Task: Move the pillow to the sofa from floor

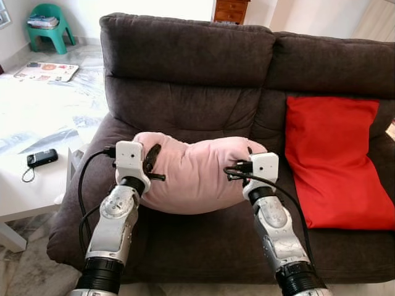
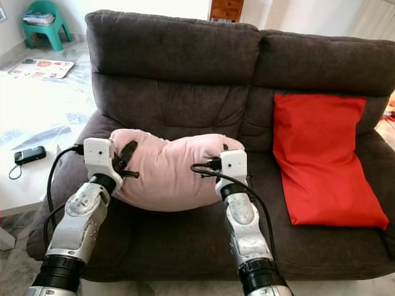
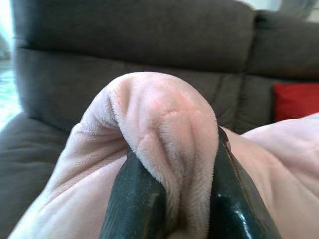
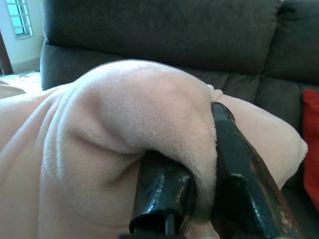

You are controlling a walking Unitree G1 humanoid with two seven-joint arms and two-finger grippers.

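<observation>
Both tools gripping pillow, lengthwise across sofa

A dark grey sofa carries a red cushion on its right seat.

**Around the Seat: Cushion, Table and Chair**

A red cushion leans upright at the right end of the seating, its top edge against the backrest. To the left stands a white table with a small black device on it, a thin cord trailing from one end. Farther back, a flat printed sheet lies on the pale marbled floor. A green plastic chair with papers stacked on its seat sits in the far left corner. A wooden dresser shows behind the backrest.
</observation>
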